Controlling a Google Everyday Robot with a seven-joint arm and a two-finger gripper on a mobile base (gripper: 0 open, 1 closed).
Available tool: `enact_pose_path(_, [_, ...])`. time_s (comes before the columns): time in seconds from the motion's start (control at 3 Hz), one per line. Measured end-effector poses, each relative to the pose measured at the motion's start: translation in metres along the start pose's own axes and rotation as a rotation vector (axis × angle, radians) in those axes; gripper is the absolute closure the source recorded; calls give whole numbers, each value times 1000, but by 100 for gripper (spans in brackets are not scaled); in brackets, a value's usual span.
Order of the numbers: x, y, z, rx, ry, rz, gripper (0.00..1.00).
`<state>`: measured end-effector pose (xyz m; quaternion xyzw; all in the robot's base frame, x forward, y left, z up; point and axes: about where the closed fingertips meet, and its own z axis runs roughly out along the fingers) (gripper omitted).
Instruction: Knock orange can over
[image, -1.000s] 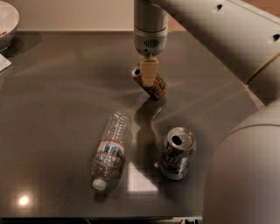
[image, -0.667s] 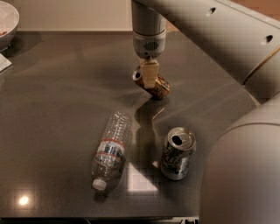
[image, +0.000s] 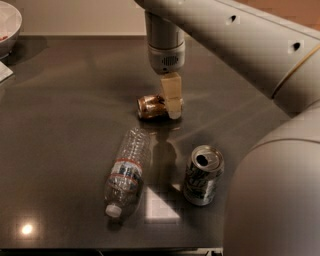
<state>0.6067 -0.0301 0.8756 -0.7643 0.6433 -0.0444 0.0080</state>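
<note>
The orange can (image: 150, 107) is small and orange-brown. It lies on its side on the dark table (image: 60, 100), near the middle, with its silver end facing left. My gripper (image: 173, 100) hangs straight down from the arm and its cream tip is in front of the can's right end, covering part of it.
A clear plastic bottle (image: 127, 167) lies on its side in front of the orange can. A green-and-white can (image: 202, 175) stands upright at the front right. A white bowl (image: 7, 22) sits at the far left corner. My arm's bulk (image: 280, 190) fills the right side.
The orange can was tilted under the gripper; it has now tipped leftward and lies flat. The gripper has stayed at about the same place.
</note>
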Motion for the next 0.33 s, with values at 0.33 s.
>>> enact_pose_path(0.33, [0,0,0,0,0,0,0])
